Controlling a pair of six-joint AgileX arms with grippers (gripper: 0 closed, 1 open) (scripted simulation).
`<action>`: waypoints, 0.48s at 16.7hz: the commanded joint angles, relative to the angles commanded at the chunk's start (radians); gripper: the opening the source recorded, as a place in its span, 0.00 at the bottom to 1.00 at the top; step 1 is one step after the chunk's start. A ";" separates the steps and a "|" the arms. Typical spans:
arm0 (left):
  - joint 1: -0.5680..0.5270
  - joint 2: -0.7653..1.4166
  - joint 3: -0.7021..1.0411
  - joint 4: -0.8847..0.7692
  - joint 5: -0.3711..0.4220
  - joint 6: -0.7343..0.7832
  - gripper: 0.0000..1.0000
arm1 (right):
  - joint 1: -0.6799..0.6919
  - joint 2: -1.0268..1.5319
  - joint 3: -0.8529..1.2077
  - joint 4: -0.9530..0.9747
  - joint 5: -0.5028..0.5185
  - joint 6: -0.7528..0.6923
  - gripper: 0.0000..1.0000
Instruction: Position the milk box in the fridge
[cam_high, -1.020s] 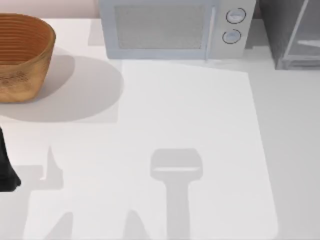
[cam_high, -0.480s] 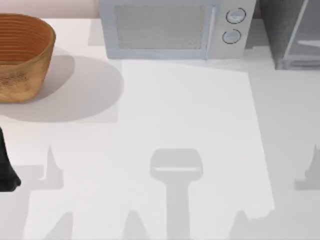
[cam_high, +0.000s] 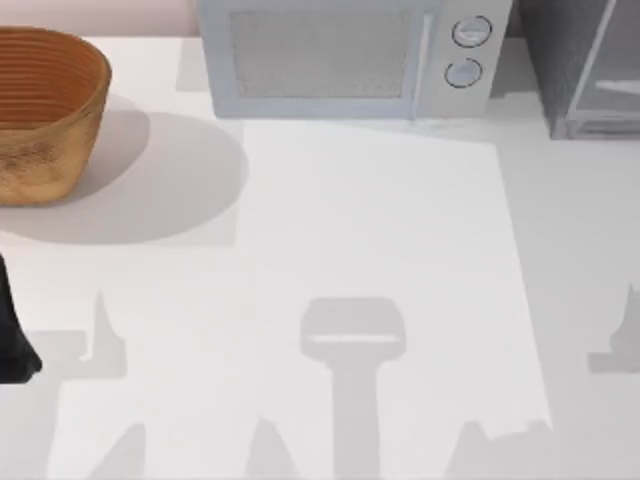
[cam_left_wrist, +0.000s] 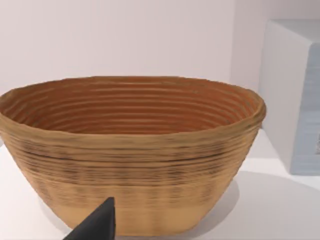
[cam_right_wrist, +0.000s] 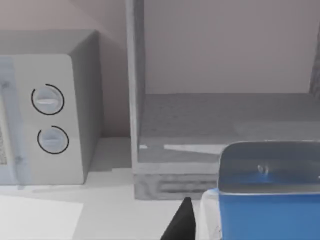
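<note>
Milk box (cam_right_wrist: 267, 200) before open fridge (cam_right_wrist: 220, 120), right wrist view.

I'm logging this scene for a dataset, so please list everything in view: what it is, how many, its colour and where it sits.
Woven wicker basket: one, tan-brown, far left of the table.
Boxy microwave with two round knobs: one, pale silver, back of the table, near the middle.
Big fridge cabinet with a see-through door: one, dark grey with a silver frame, back right corner, partly in view.
Small milk box carton: one, blue upper part, close to the right wrist camera, in front of the fridge.
Table: one, white, under everything.
Left gripper: one, black, facing the basket at the table's left edge.
Right gripper: one, black, beside the milk box, facing the fridge.
</note>
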 joint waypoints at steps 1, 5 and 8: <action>0.000 0.000 0.000 0.000 0.000 0.000 1.00 | -0.008 0.042 0.023 0.028 -0.004 0.001 0.00; 0.000 0.000 0.000 0.000 0.000 0.000 1.00 | -0.049 0.307 0.154 0.188 -0.033 0.005 0.00; 0.000 0.000 0.000 0.000 0.000 0.000 1.00 | -0.084 0.585 0.281 0.346 -0.068 0.006 0.00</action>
